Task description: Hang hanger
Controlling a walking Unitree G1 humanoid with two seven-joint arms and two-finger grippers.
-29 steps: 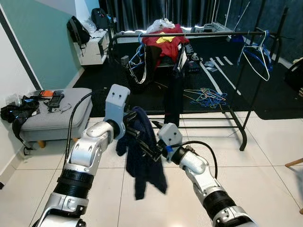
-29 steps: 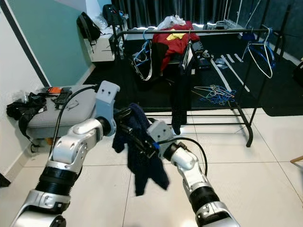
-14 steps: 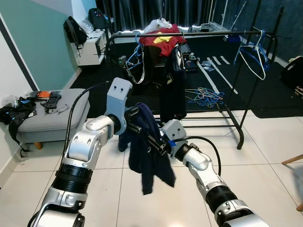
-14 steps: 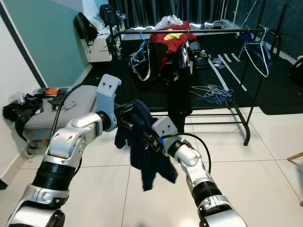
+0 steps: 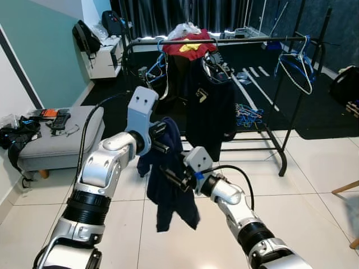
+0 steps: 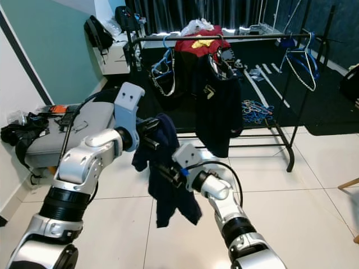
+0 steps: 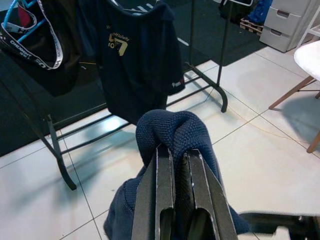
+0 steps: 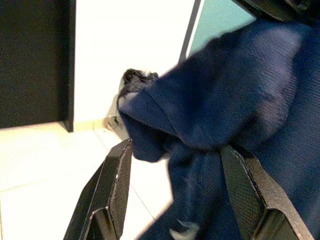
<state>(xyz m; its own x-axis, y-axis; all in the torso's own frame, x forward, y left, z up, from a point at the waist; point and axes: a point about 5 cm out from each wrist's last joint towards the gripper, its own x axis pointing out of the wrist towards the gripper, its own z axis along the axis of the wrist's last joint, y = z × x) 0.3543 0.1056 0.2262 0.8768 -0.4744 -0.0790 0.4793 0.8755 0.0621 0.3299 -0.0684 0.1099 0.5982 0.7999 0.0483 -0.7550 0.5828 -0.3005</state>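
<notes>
Now left end effector (image 7: pixel 175 165) pinched closed on a dark blue knitted garment (image 5: pixel 168 190), garment hanging above the white tiled floor (image 5: pixel 314 185), right end effector (image 8: pixel 175 190) spread open against the cloth, black metal clothes rack (image 5: pixel 291 101) behind, white wire hanger (image 5: pixel 294 70) on its rail.

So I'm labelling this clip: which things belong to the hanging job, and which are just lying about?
Job:
navy garment
left gripper, shut on it
right gripper, open around it
clothes rail

Lying about:
grey ottoman
empty hangers
black T-shirt
</notes>
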